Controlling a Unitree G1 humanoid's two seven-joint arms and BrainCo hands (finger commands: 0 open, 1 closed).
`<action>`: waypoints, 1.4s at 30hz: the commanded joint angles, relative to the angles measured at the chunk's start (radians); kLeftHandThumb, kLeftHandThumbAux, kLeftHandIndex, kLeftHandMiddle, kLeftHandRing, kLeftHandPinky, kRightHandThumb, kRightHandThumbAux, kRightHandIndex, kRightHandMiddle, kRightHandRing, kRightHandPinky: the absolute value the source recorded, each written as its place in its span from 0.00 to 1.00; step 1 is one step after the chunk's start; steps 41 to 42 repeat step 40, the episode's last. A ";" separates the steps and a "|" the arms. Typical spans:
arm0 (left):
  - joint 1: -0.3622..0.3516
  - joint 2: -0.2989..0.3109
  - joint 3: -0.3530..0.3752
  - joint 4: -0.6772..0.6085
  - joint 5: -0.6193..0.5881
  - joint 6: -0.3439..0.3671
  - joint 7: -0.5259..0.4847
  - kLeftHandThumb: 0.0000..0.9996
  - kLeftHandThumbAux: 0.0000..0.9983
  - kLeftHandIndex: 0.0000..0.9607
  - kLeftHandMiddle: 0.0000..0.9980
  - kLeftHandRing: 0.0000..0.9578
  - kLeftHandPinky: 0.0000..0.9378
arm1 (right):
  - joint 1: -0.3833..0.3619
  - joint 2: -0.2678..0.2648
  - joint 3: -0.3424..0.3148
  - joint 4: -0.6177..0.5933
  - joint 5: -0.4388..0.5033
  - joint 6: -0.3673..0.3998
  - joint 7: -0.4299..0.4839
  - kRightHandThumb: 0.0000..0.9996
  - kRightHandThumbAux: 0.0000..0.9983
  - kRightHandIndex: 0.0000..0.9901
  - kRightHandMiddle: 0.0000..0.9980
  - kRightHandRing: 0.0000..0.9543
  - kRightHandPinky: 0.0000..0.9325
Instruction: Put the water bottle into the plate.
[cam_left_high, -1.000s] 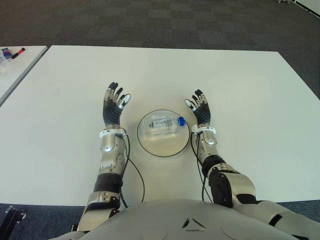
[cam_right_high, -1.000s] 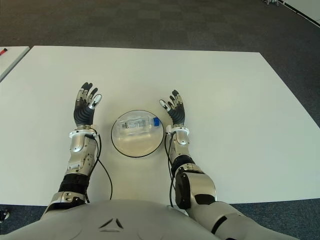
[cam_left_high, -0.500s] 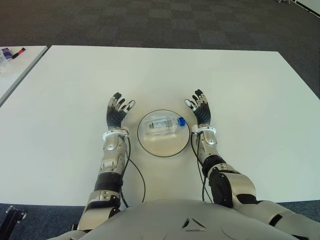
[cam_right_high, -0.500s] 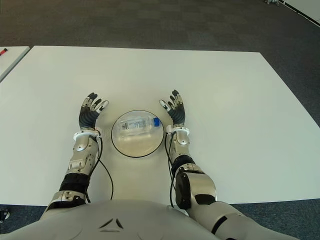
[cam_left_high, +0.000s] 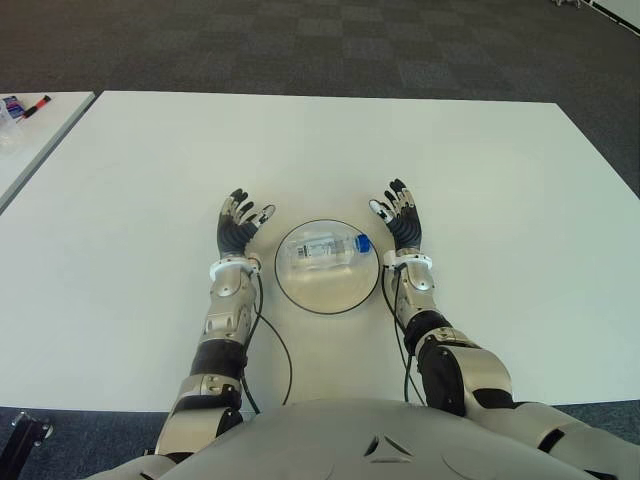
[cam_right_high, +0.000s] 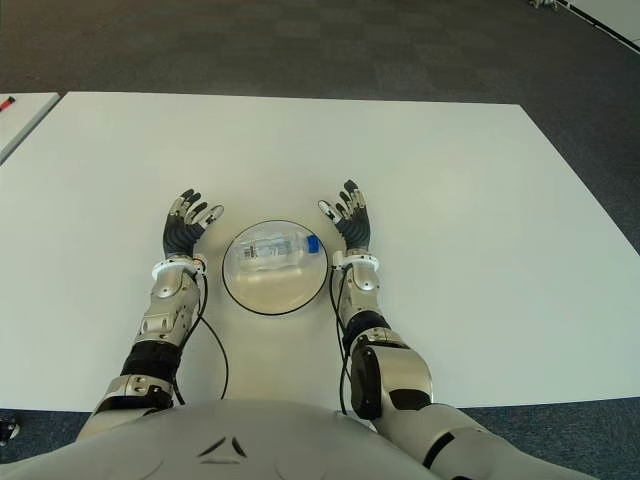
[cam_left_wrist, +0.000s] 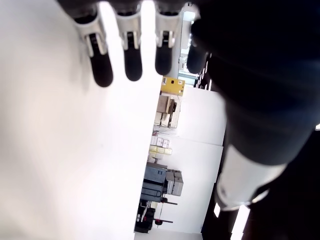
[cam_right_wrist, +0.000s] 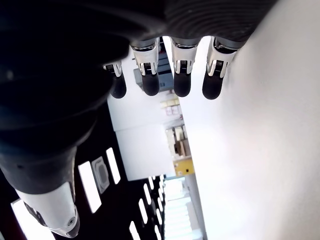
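Note:
A clear water bottle (cam_left_high: 326, 248) with a blue cap lies on its side inside the round glass plate (cam_left_high: 327, 298), cap pointing right. My left hand (cam_left_high: 240, 223) shows just left of the plate, fingers spread and holding nothing. On the plate's right side my right hand (cam_left_high: 400, 215) is likewise spread and bare. Both palms face the plate. In the left wrist view my left fingers (cam_left_wrist: 132, 55) stretch straight over the white table; in the right wrist view my right fingers (cam_right_wrist: 181, 67) do the same.
The white table (cam_left_high: 480, 200) spreads wide on all sides of the plate. A second white table (cam_left_high: 30, 130) with markers (cam_left_high: 36, 103) stands at the far left. Dark carpet (cam_left_high: 300, 40) lies beyond the far edge.
My left hand has come down toward the table and slightly right, closer to the plate's left rim. The right hand, bottle and plate have stayed put.

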 joint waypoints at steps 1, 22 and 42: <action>-0.003 0.004 0.005 0.062 0.013 0.029 -0.006 0.00 0.83 0.15 0.21 0.21 0.22 | 0.057 0.006 -0.008 0.043 0.008 0.032 0.001 0.05 0.76 0.09 0.07 0.07 0.12; 0.033 -0.010 -0.033 0.010 0.122 0.110 0.071 0.00 0.87 0.16 0.21 0.21 0.23 | 0.055 0.009 -0.017 0.040 0.022 0.026 0.022 0.05 0.77 0.09 0.07 0.06 0.11; 0.053 -0.008 -0.059 0.031 0.187 0.053 0.098 0.00 0.90 0.17 0.19 0.19 0.20 | 0.047 -0.013 -0.030 0.042 0.021 0.054 -0.001 0.04 0.77 0.09 0.08 0.07 0.12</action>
